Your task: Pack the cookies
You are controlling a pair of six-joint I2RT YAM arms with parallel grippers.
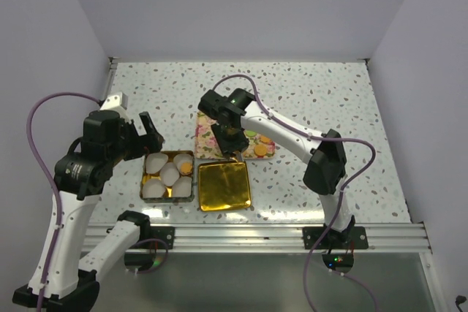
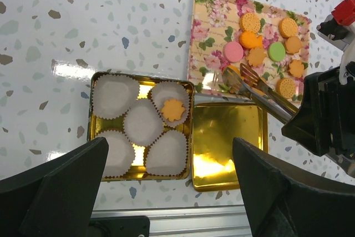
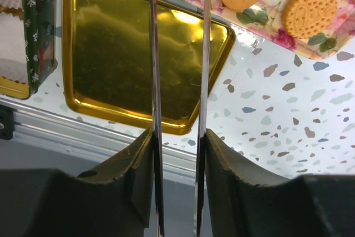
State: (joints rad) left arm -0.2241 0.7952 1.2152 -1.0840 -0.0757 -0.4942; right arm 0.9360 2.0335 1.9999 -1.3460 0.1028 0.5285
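The cookies (image 2: pixel 277 51) lie on a floral tray (image 2: pixel 205 31): mostly orange discs, one pink, one green. One orange flower-shaped cookie (image 2: pixel 172 110) sits in a white paper cup in the gold tin (image 2: pixel 91 109). My right gripper (image 3: pixel 177 154) is shut on metal tongs (image 3: pixel 155 81). The tongs (image 2: pixel 260 90) reach down to the tray's near edge beside an orange cookie, their arms slightly apart; I cannot tell if they hold it. My left gripper (image 2: pixel 170 142) is open and empty, high above the tin. From above, the left gripper (image 1: pixel 146 135) is left of the tray and the right gripper (image 1: pixel 230 133) over it.
The tin (image 1: pixel 168 173) holds several white pleated cups. Its gold lid (image 1: pixel 224 185) lies face up right beside it, below the tray (image 1: pixel 208 137). A metal rail (image 1: pixel 256 235) runs along the table's near edge. White walls close the back and sides.
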